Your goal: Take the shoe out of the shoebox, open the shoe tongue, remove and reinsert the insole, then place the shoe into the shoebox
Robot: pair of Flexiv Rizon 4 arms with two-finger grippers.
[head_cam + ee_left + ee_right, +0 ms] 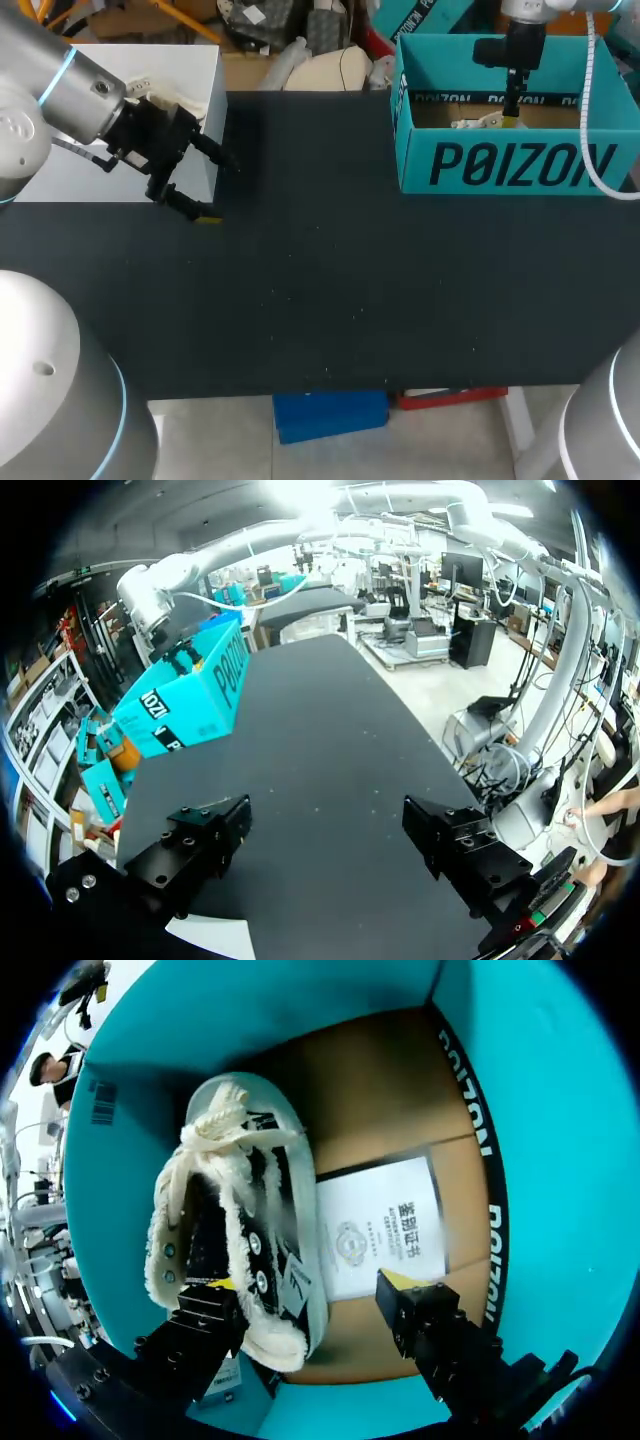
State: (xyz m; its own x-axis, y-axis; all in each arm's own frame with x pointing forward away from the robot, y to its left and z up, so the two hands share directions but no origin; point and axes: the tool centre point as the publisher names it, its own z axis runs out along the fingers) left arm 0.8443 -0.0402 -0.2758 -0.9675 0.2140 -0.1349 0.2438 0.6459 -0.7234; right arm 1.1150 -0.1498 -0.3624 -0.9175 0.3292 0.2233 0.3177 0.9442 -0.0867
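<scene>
Right gripper [310, 1290] fingers are nearest in the right wrist view, spread wide with nothing held, down inside the shoebox [250, 1010]. One yellow tip is over the shoe [230, 1230], at its near end by the fleece collar. The other tip is over bare cardboard floor, just beside a white printed card [375, 1225].

Shoe is black with cream fleece trim and cream laces. It lies on the box floor against one teal side wall. Long axis runs straight ahead from the fingers toward the far wall, lace knot at the far end. Can't tell toe from heel for sure.

Key relation: the line between the fingers crosses the shoe's long axis, and the shoe sits off to one finger's side, not centred. Only its card-side wall and edge lie in the gap. Judgement: closing here would pinch that side wall across the width. To take the whole shoe the gripper would need to move sideways toward it. The card is touching or just under the shoe's edge and could get snagged.

Head view: shoebox [510, 165] is at the far right of the black table [320, 300], with the right gripper [512, 115] dropped into it from above. Step in hand is the put-back, the shoe already in the box.

Left gripper [215, 190] is well apart at the table's far left, next to a white flat panel [120, 150]. Its fingers are wide apart and empty in the left wrist view [325, 840], pointed across the table at the box. Right arm is clearly the nearer one.
</scene>
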